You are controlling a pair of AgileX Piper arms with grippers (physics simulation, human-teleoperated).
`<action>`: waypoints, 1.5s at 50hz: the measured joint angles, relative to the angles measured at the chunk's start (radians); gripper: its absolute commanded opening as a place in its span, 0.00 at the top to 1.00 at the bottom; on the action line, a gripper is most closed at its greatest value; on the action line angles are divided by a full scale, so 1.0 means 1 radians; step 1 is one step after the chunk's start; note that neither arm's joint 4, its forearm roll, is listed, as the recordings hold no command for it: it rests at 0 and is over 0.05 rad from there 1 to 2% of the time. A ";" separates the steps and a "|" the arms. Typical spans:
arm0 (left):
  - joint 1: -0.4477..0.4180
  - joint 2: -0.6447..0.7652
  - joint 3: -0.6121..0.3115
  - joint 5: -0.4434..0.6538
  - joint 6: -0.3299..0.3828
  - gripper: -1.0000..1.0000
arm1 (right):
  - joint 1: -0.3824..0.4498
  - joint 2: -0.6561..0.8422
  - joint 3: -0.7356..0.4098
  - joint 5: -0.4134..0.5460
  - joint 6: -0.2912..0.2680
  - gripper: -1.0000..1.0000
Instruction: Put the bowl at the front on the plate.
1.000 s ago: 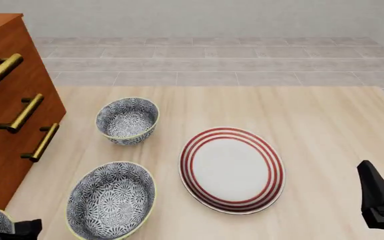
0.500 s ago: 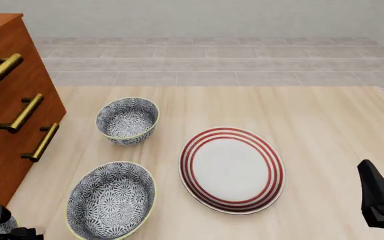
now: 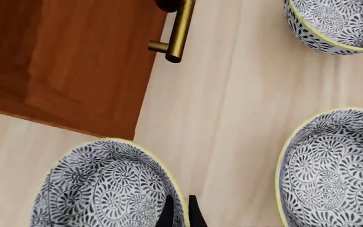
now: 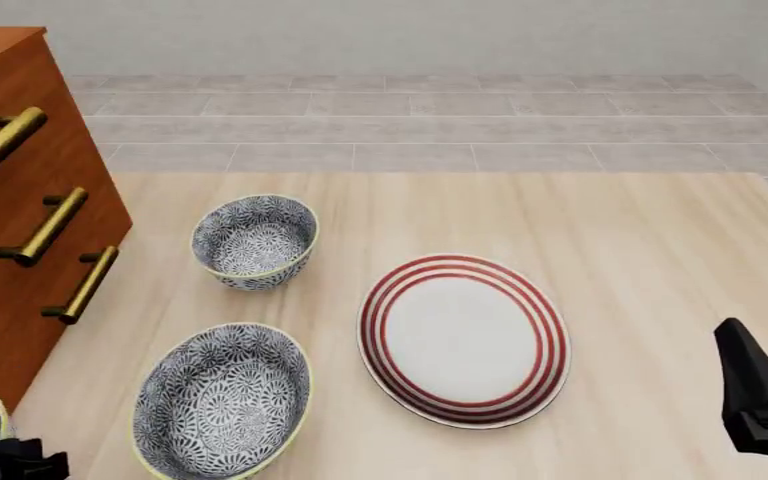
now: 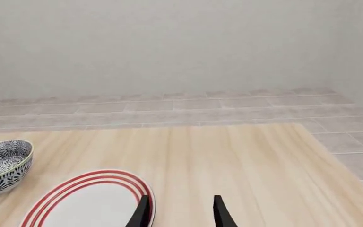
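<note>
Bowl (image 3: pixel 109 187) rim pinched by left pincer (image 3: pixel 180 213), clear only wrist-side; right pincer (image 5: pixel 179 210) open.

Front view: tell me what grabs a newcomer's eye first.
The white plate with red rings lies right of centre on the pale wooden table. Left of it sit two blue-and-white floral bowls, a wide shallow bowl nearer the camera and a smaller deep bowl behind. An orange-brown drawer cabinet with brass handles fills the left edge.

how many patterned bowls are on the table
3: the bowl under the left gripper near the cabinet, a wider bowl left of the plate, and a small bowl behind it.
</note>
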 measured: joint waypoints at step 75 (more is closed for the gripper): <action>-0.642 -0.093 -0.647 0.104 0.283 1.00 | -0.001 0.009 0.000 -0.004 0.015 0.00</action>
